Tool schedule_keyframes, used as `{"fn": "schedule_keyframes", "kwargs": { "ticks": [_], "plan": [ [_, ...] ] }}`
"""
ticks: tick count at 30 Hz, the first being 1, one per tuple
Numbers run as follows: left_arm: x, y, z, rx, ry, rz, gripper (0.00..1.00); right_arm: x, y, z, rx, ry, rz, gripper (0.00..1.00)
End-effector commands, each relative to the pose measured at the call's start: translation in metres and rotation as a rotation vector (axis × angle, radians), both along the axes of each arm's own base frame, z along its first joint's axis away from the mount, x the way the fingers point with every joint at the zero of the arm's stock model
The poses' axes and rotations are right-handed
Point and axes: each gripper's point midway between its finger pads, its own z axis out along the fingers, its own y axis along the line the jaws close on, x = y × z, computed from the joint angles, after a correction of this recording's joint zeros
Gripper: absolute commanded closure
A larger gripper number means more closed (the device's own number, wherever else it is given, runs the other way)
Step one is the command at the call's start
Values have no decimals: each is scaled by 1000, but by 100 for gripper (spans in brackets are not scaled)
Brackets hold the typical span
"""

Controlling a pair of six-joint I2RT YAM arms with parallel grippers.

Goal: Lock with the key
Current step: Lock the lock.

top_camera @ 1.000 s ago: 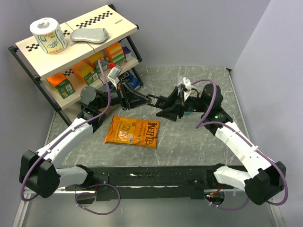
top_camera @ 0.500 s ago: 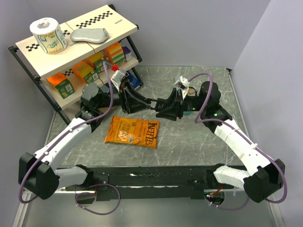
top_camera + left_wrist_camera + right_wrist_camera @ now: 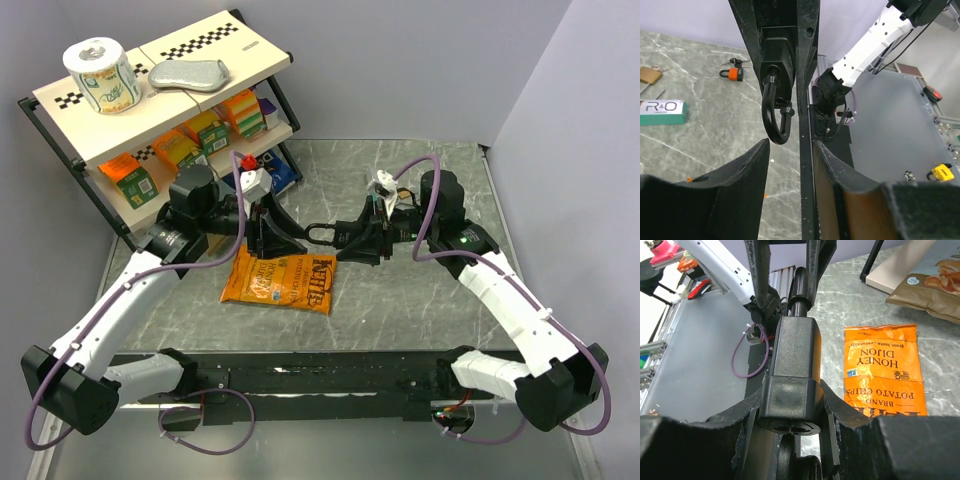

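The likeliest trouble, I judge, is the padlock (image 3: 790,375) twisting in the right gripper (image 3: 345,237) if its shackle (image 3: 772,117), whose free end looks unseated, is pushed off-line; no key is visible. The right gripper is clamped on the padlock's body, holding it above the tabletop (image 3: 400,300) mid-scene. The shackle points left, at the mouth of the left gripper (image 3: 790,147), which is partly open and empty.
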Motion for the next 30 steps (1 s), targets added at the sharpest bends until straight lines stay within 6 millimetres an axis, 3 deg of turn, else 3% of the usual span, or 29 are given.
{"fn": "schedule_keyframes", "kwargs": {
  "ticks": [1,6,11,18,30],
  "plan": [
    [-6,-5,5,-20,-4,-44,56,-13,-2,43,73,-163,58,100],
    [-9,-12,8,-33,13,-57,56,-15,1,43,70,-170,74,100],
    [-14,-20,7,-45,26,-63,63,-17,3,45,77,-174,86,100],
    [-12,-21,7,-39,7,-59,98,-21,4,45,79,-168,100,100],
    [-27,-40,13,-69,19,-100,99,-26,19,39,94,-135,147,100]
  ]
}}
